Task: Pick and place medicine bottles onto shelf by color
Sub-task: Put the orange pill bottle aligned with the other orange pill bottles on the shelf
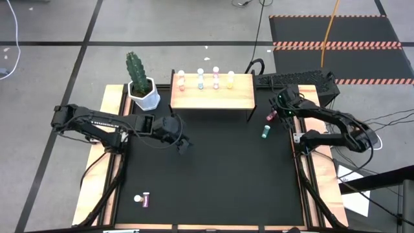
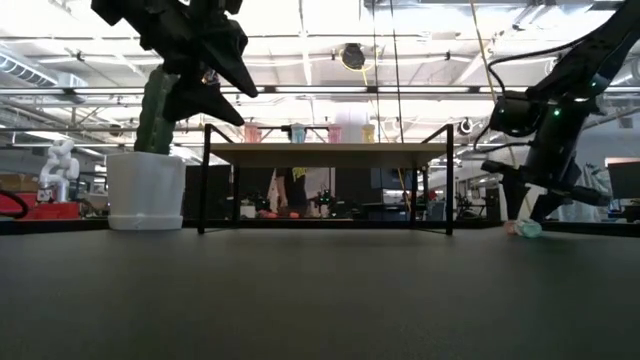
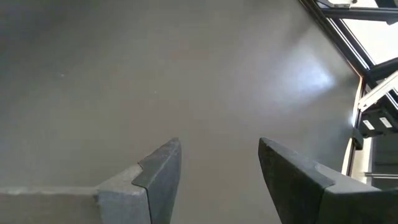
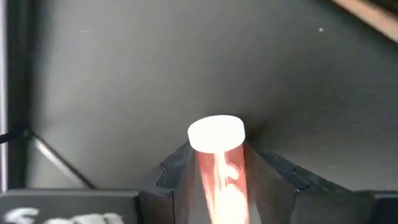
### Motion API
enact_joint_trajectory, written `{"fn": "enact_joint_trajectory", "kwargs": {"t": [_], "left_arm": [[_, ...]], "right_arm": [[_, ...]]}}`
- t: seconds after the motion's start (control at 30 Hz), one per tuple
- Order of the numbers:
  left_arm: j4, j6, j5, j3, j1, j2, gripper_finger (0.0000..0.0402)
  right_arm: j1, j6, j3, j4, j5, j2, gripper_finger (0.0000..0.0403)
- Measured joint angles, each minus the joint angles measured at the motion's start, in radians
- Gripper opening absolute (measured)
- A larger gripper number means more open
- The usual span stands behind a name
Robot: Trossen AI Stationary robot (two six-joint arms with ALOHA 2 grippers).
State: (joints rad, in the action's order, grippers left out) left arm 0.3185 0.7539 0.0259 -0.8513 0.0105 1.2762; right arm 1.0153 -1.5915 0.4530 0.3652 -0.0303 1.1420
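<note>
Right gripper (image 4: pixel 217 177) low at the mat, clamping a red bottle (image 4: pixel 219 168)

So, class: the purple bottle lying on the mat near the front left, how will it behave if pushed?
The purple bottle lies on its side and looks round, so it will probably roll. It looks tiny, likely light, so a nudge may send it skidding across the mat.

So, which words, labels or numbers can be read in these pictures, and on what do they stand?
No text can be read.
Left arm: pale lettering along the link, too small to read.
Red bottle in the right hand: no legible label.
Bottles on the shelf: too small.
</note>
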Motion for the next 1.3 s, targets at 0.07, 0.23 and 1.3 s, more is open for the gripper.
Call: {"fn": "enact_joint_trajectory", "kwargs": {"t": [0.07, 0.23, 1.3], "left_arm": [[0.000, -0.001, 0.001, 0.000, -0.007, 0.000, 0.0214], [0.002, -0.012, 0.025, 0.000, -0.024, 0.000, 0.0214], [-0.386, -0.146, -0.142, -0.119, 0.039, -0.053, 0.0214]], "right_arm": [[0.000, -0.001, 0.000, -0.039, 0.000, 0.023, 0.0132], [0.000, 0.055, 0.003, -0.056, 0.001, 0.045, 0.0118], [-0.648, 0.966, 0.028, -0.017, 0.101, -0.649, 0.0090]]}}
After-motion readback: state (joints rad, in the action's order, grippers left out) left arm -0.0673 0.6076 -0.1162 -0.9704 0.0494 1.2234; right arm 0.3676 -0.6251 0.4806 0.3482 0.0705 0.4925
